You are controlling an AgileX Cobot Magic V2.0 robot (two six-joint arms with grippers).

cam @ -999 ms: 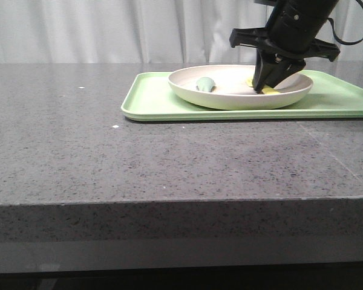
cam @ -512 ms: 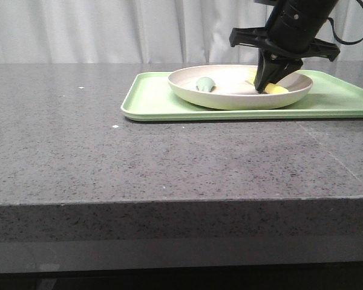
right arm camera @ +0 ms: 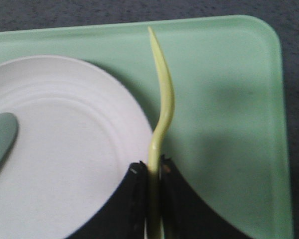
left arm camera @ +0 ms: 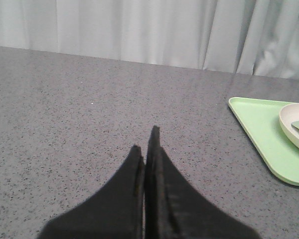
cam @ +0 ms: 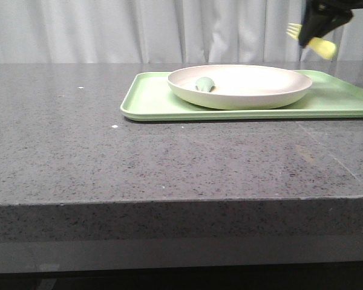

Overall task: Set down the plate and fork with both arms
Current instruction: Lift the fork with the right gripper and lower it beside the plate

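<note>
Your right hand (right arm camera: pixel 150 191) is gripping the fork (right arm camera: pixel 161 107), a slim pale-yellow piece curving along its length, and it is hanging in the air above the light-green tray (cam: pixel 151 99), right of the plate (cam: pixel 242 90). The front view is showing its short tines; the right wrist view only its edge. The cream plate is sitting on the tray, cradling a grey-green spoon (cam: pixel 205 84). Your left hand (left arm camera: pixel 147 144) is clenched empty over the counter (left arm camera: pixel 65 114).
</note>
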